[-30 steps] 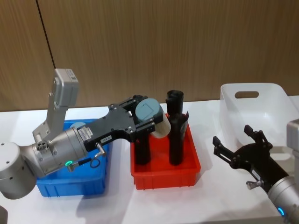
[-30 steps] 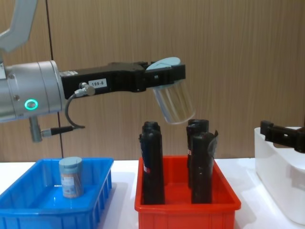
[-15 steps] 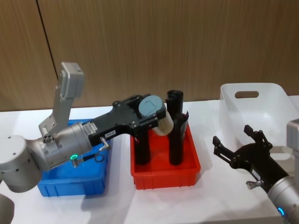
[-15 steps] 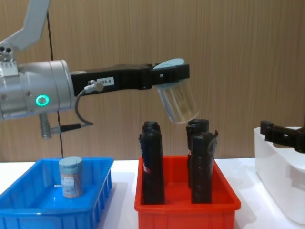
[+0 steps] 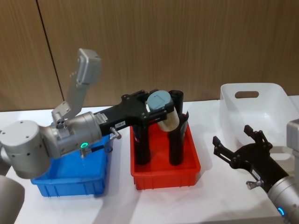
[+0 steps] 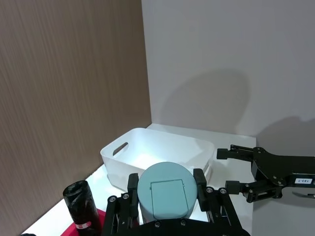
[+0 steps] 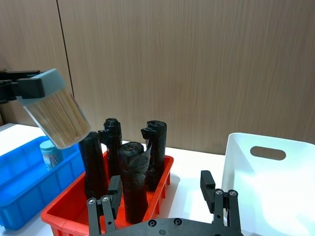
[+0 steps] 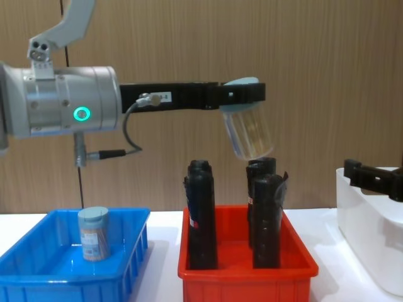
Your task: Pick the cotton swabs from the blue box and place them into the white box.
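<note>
Shifted rightward, left claw [image 8: 245, 94] holds cotton swabs [image 8: 250, 133] above cylinders [image 8: 267, 211].

A brown wood-grain wall [image 5: 196, 42] runs behind the white table [image 5: 208, 198] — one dark vertical seam [image 5: 46, 37] on its left side.

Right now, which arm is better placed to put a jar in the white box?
Left: the left hand holds a swab jar above the red bin, partway to the white box. The right hand is open, empty.
</note>
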Robot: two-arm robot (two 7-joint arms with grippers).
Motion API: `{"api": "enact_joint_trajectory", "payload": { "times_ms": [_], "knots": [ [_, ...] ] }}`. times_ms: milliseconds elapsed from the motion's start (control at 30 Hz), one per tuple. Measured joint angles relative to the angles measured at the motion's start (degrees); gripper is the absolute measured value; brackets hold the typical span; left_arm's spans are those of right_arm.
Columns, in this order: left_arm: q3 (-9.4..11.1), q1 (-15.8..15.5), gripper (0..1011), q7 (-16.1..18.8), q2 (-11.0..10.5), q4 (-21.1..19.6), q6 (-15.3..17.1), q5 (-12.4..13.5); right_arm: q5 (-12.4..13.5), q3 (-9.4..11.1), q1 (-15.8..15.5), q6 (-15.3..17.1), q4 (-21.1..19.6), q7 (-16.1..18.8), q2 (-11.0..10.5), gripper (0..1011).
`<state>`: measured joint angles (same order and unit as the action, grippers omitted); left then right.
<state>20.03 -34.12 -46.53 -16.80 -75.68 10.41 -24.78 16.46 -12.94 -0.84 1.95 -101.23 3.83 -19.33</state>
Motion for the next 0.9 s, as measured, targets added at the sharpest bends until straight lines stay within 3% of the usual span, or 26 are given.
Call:
{"api": "enact_joint_trajectory", "payload": {
  "times_ms": [333, 900],
  "knots": [
    [1.0, -1.9, 671, 0.5, 1.1, 0.8, 2.8, 1.9, 0.0, 0.0, 0.0, 0.0, 0.0, 0.0, 0.0, 1002],
    [1.6, -3.2, 671, 0.7, 1.9, 1.4, 4.5, 3.1, -0.1, 0.1, 0.0, 0.2, -0.1, 0.3, -0.1, 1002]
  ]
}}
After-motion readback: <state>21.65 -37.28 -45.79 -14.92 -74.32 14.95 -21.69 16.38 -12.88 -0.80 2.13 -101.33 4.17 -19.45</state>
